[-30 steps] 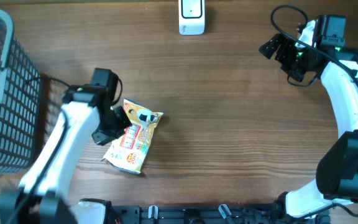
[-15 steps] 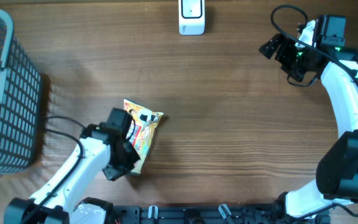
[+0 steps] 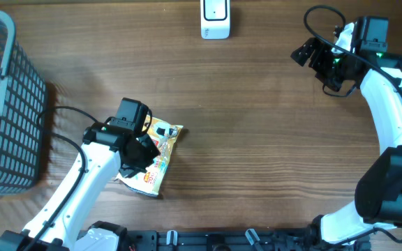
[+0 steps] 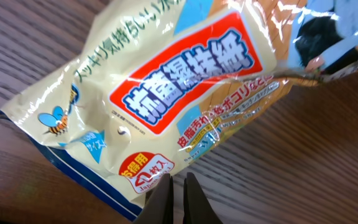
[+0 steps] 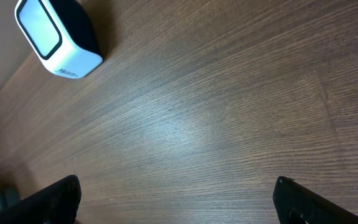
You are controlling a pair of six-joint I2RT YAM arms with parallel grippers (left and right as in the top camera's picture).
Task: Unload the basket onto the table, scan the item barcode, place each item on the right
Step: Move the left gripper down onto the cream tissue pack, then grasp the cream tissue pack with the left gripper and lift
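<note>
Packet [image 3: 152, 174] flat on desk [image 3: 257, 139], front-left area, printed face up; no barcode visible, probably underneath. Left claw [image 4: 178, 190] pinched shut over packet's lower edge, gripping nothing. Right claw [image 5: 176, 202] spread wide, empty, near back-right corner. Scanner [image 3: 215, 19] at back edge, well apart.

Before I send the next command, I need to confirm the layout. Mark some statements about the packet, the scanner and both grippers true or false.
The packet lies on the table, outside the basket. True.
The right gripper is shut. False: its jaws stand wide open.
The scanner stands at the far table edge, apart from the packet. True.
The right gripper holds the scanner. False: it is empty.
The left gripper is shut, at the packet's edge. True.
</note>
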